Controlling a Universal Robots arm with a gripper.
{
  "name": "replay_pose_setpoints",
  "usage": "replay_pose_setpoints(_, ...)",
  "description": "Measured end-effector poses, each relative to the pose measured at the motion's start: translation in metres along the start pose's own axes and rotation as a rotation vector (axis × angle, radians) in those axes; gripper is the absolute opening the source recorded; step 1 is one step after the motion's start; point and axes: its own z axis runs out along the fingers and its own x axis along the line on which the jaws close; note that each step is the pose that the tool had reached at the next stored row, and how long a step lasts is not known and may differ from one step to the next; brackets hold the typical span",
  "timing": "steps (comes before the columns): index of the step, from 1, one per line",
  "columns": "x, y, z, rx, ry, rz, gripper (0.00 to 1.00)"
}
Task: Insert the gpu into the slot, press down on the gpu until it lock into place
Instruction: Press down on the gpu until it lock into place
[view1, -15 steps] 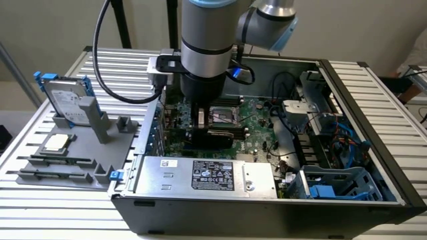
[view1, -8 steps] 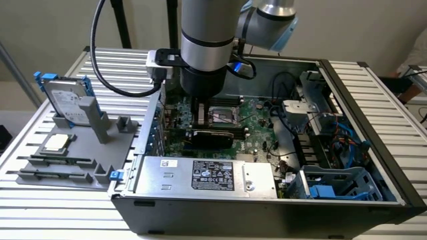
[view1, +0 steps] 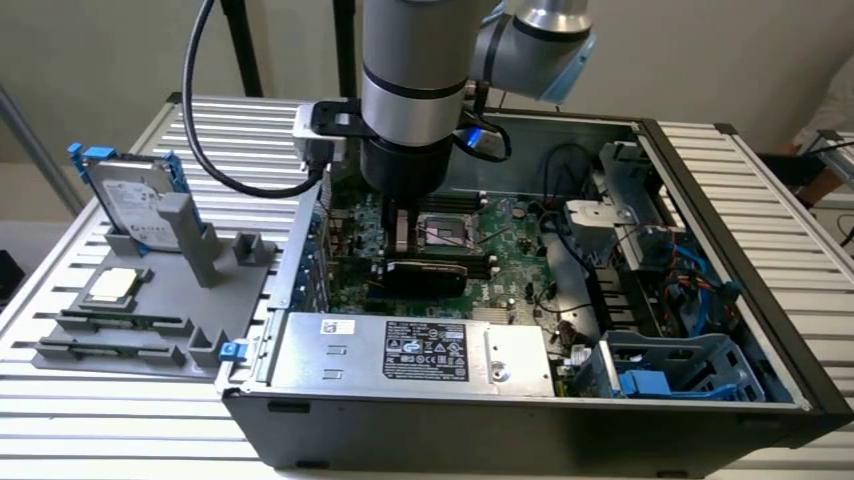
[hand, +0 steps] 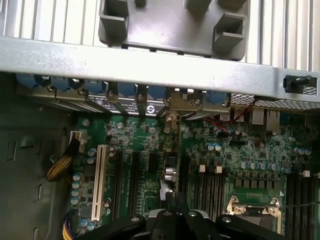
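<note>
The gpu (view1: 424, 276) stands upright on the motherboard inside the open computer case, a flat black card just below my gripper (view1: 398, 238). In the wrist view the gpu (hand: 171, 150) appears edge-on as a thin strip running from its metal bracket at the case wall toward my gripper (hand: 176, 207). The fingers are shut together, tips right over the card's top edge, with nothing between them. The slot is hidden beneath the card.
A silver power-supply box (view1: 414, 350) lies along the case's near side. The CPU socket (view1: 447, 232) sits beside the card. A white slot (hand: 102, 175) and black slots flank it. A grey fixture (view1: 147, 270) with a hard drive stands at the exterior view's left.
</note>
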Motion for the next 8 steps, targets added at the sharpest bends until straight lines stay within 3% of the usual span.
replay_pose_setpoints(8, -0.0027, -0.0003, 0.0043, 0.0000, -0.0001, 0.000, 0.11)
